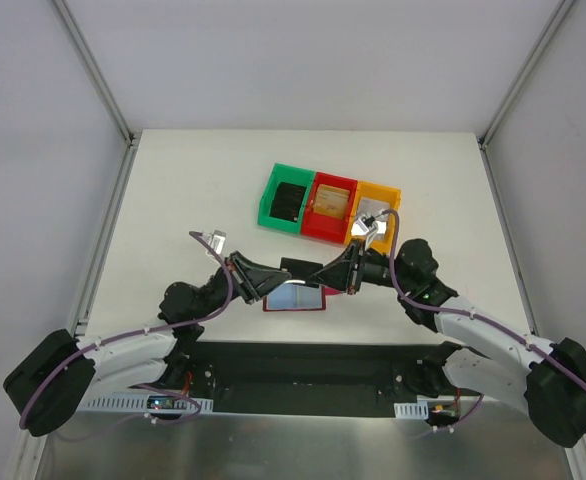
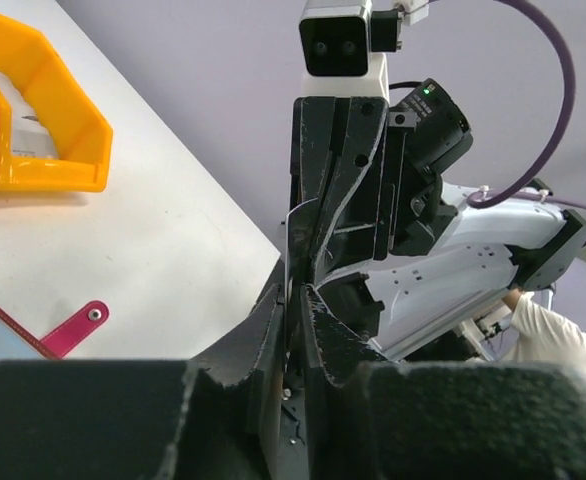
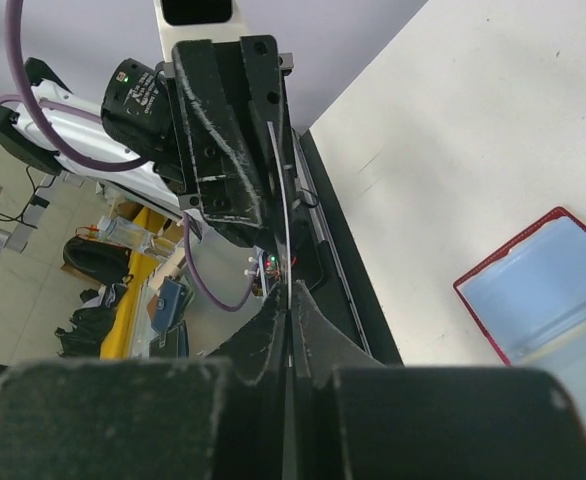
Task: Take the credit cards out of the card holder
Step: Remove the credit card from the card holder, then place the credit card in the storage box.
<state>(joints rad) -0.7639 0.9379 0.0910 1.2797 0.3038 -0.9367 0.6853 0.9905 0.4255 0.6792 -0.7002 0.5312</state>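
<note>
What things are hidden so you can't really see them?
Card: wrist views show only its thin edge; in the top view the left end effector and right end effector cover its ends.
Card holder: cut by the right wrist picture's edge; partly under the card in the top view.
Cards in the bins: too small in the top view.

White table (image 1: 193, 215); open card holder (image 1: 295, 300); three-bin row (image 1: 325, 233).
</note>
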